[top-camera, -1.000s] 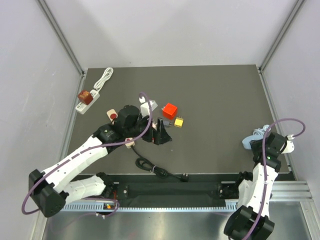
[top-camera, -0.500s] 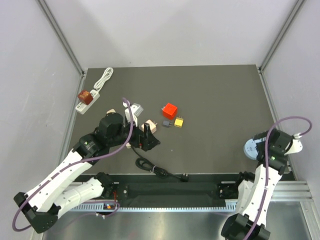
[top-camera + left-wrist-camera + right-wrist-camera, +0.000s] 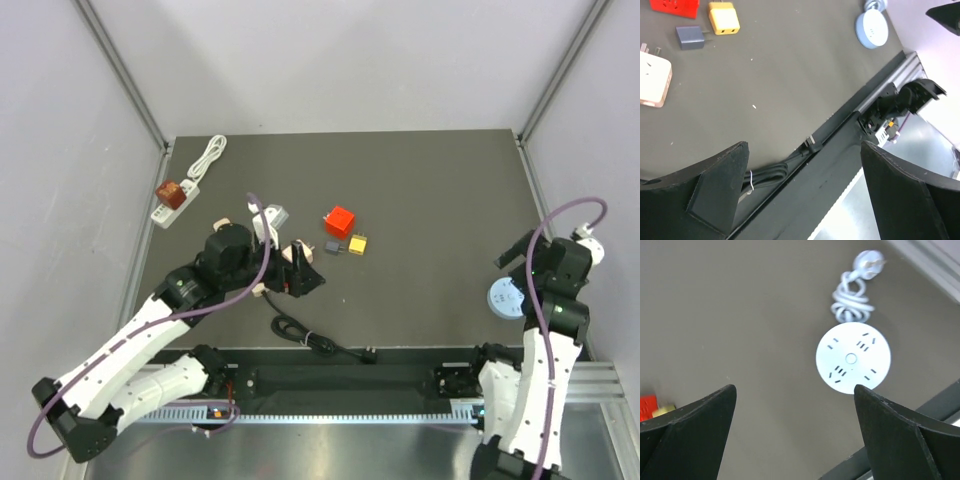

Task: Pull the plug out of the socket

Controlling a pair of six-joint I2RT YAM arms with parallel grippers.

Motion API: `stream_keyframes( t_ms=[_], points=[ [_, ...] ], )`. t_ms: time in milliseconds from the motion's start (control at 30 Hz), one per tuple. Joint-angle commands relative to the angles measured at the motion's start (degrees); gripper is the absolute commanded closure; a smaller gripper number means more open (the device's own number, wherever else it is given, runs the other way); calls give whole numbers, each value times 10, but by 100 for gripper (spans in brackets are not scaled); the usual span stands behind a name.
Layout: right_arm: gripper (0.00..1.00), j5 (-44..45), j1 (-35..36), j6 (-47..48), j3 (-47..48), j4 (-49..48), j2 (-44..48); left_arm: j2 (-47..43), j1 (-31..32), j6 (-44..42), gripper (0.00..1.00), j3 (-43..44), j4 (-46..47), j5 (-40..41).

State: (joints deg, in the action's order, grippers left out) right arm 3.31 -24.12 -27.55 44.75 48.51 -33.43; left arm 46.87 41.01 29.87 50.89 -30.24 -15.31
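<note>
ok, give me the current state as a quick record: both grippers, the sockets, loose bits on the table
left gripper: open, empty, high over the middle of the table
right gripper: open, empty, above the round socket
round socket: flat near the right edge, nothing plugged in, white cord coiled beside it
power strip: far left, brown plug seated on it
loose adapters: red, yellow, grey, white, mid-table
black cable: by the near edge
</note>
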Motion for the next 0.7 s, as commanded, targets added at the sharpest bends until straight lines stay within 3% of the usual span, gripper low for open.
stream_keyframes(
  t_ms=[0,133,400,567,667],
  points=[
    [0,6,70,20,17,-22,-21,30,-2,22,3,12,61,18],
    [0,39,167,1,1,-85,-65,52,-2,28,4,19,48,50],
    [0,115,403,-18,-29,-263,-186,140,-21,-39,4,82,-35,186],
    [0,151,510,1,-9,-323,-255,223,-97,-54,4,141,-42,190],
    [1,137,530,6,-19,-354,-273,287,-168,-41,3,193,-52,204]
  ],
)
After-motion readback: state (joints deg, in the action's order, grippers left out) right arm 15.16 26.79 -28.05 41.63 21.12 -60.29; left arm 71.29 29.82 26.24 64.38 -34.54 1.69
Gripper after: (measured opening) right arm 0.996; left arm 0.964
